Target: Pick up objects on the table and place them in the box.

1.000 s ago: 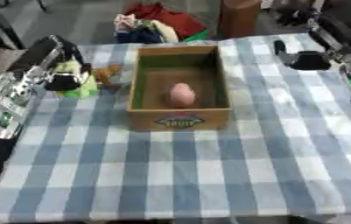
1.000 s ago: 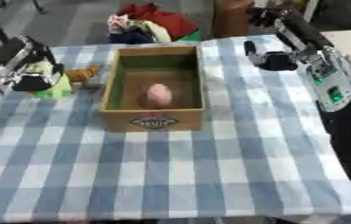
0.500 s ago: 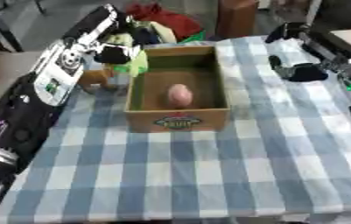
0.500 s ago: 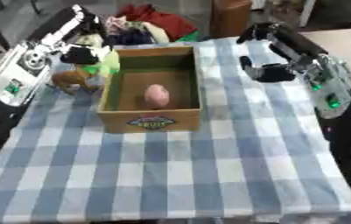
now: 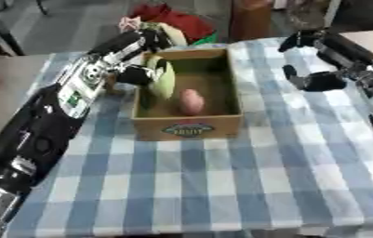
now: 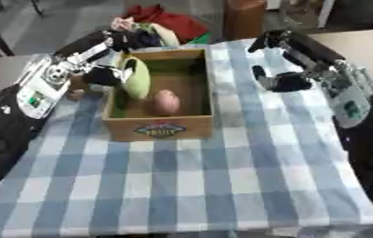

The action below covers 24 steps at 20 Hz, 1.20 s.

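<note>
Left hand (image 5: pixel 132 74) gripping rounded green object (image 5: pixel 163 79), cardboard box (image 5: pixel 189 126)

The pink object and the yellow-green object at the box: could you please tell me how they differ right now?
The pink object lies free on the floor of the box, while the yellow-green object is held in the left hand at the box's left wall. The pink one is small and rounded; the yellow-green one is longer and stands more upright. Both are within the box's outline.

Left arm reaches far forward, left hand (image 5: pixel 137 74) curled in a grasp; right hand (image 5: pixel 313 80) hovers, fingers curled, empty.
</note>
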{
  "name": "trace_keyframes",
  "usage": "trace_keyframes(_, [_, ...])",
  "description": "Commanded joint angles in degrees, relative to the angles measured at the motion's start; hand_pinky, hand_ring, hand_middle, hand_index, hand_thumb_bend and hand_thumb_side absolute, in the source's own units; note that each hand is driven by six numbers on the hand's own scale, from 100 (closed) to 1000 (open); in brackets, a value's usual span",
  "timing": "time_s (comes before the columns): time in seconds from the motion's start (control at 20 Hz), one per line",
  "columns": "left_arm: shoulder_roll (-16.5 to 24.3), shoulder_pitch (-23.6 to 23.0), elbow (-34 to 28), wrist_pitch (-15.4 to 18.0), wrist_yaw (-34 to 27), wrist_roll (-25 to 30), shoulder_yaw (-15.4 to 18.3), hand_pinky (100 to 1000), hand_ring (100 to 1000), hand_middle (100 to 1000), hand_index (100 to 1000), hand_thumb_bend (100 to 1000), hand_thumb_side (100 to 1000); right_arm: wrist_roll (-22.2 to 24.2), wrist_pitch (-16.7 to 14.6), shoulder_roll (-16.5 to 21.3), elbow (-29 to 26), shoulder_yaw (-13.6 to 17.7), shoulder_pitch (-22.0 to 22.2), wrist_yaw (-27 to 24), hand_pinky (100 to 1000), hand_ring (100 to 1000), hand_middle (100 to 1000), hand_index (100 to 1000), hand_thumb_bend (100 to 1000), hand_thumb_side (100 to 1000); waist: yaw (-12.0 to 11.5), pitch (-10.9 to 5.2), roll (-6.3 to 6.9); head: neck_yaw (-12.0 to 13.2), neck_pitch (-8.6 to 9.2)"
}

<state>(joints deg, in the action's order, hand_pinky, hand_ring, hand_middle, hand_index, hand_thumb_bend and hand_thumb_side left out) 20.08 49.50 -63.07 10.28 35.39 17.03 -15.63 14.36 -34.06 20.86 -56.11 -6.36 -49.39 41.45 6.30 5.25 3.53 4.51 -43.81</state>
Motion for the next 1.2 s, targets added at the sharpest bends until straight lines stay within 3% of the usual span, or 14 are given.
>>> trace_keyframes(0.05, [0.8, 1.0, -1.4, -0.1, -0.5, -1.6, 1.5, 866, 842, 858, 924, 310, 653, 0.1, 0.0, 0.8, -0.6, 0.5, -1.1, 0.0, 797, 794, 755, 791, 100, 224, -0.2, -0.81, -0.25, -0.1, 0.28])
trace_keyframes(0.15, [1.3, 0.8, -2.5, -1.1, -2.0, -3.2, 2.5, 865, 838, 857, 926, 295, 649, 0.2, 0.0, 0.9, -0.6, 0.5, -1.1, 0.0, 797, 793, 755, 792, 100, 222, -0.3, -0.82, -0.29, -0.1, 0.31])
trace_keyframes(0.4, [3.9, -0.3, -5.3, -4.6, -5.4, -7.5, 5.7, 843, 792, 794, 880, 159, 369, 0.1, 0.1, 1.2, -0.5, 0.6, -0.9, 0.0, 797, 793, 755, 795, 100, 220, -0.8, -0.92, -0.24, -0.4, 0.41])
trace_keyframes(0.65, [9.0, -2.1, -4.8, -6.7, -3.3, -10.7, 7.9, 829, 760, 719, 843, 160, 185, 0.1, 0.1, 1.6, -0.4, 0.7, -0.7, 0.1, 797, 793, 755, 797, 100, 219, -1.2, -0.97, -0.05, -0.7, 0.42])
trace_keyframes(1.0, [13.5, -3.2, 2.6, -4.4, 2.9, -7.8, 8.3, 816, 760, 685, 830, 248, 170, 0.0, 0.0, 1.8, -0.4, 0.8, -0.6, 0.1, 797, 793, 755, 798, 100, 219, -1.5, -0.94, 0.01, -0.9, 0.54])
trace_keyframes(1.2, [13.2, -3.1, 7.4, -1.6, 6.4, -6.0, 8.3, 819, 786, 742, 845, 299, 175, 0.1, -0.1, 1.7, -0.4, 0.7, -0.6, 0.1, 797, 793, 755, 798, 100, 219, -1.5, -0.95, -0.07, -1.0, 0.61])
